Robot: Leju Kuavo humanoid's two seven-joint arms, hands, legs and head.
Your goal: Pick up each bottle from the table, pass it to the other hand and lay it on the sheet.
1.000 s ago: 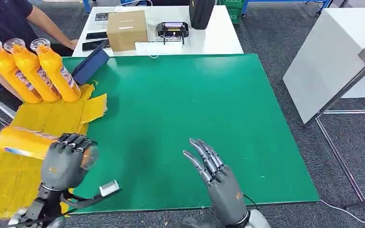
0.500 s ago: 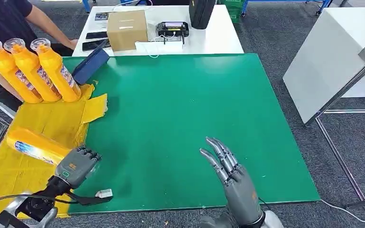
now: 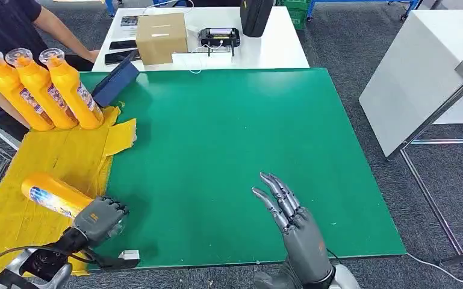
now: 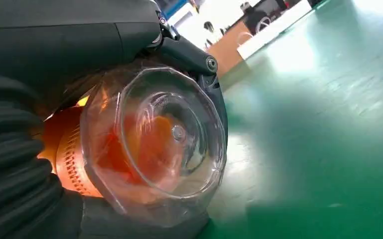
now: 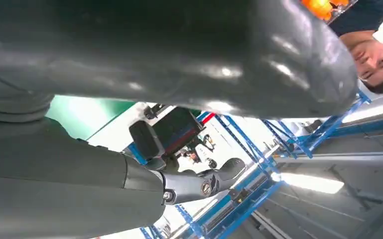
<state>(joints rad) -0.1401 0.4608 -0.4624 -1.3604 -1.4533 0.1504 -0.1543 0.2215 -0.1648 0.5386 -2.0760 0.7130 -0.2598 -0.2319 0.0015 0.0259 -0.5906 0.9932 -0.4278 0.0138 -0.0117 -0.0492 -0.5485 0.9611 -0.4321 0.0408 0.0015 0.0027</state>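
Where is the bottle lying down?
In the head view, the lying bottle is low on the left, on the yellow sheet, its cap end gripped by the left hand, nearer than the three standing bottles.

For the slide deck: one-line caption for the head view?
Left hand lays an orange bottle on the yellow sheet; right hand open above the green table.

We cannot see the neck of the bottle (image 3: 53, 197) in the head view, where the left hand (image 3: 99, 218) covers it, and the person (image 3: 9, 24) is cut off by the picture's edge.
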